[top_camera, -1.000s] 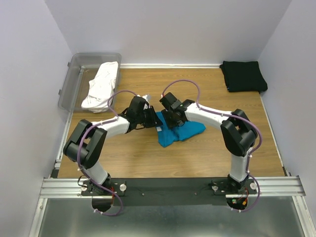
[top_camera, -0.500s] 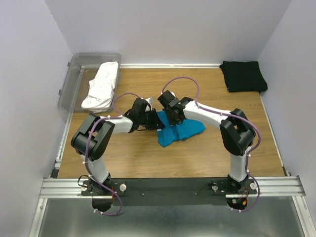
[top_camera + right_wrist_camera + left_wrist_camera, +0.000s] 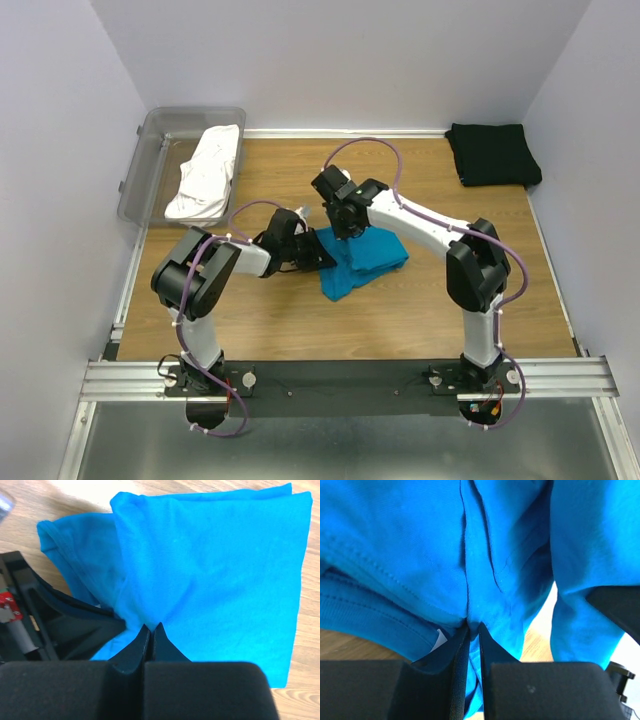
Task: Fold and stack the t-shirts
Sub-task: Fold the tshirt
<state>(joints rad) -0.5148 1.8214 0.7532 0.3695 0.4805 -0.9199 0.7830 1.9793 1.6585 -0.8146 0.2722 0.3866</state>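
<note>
The teal-blue t-shirt lies part folded in the middle of the wooden table. My left gripper is shut on a bunch of its cloth at the shirt's left edge; fabric shows between the jaws. My right gripper is shut on a pinch of the same shirt at its back edge. The black t-shirt lies folded at the back right corner. The white t-shirt lies crumpled in the tub.
A clear grey plastic tub stands at the back left corner, half off the table. Walls close in on three sides. Both arms cross over the table's middle, their wrists close together.
The right gripper has shut on the blue shirt and pulled its back edge toward the rear left. The left gripper has slid right and tightened on the shirt's left edge.
</note>
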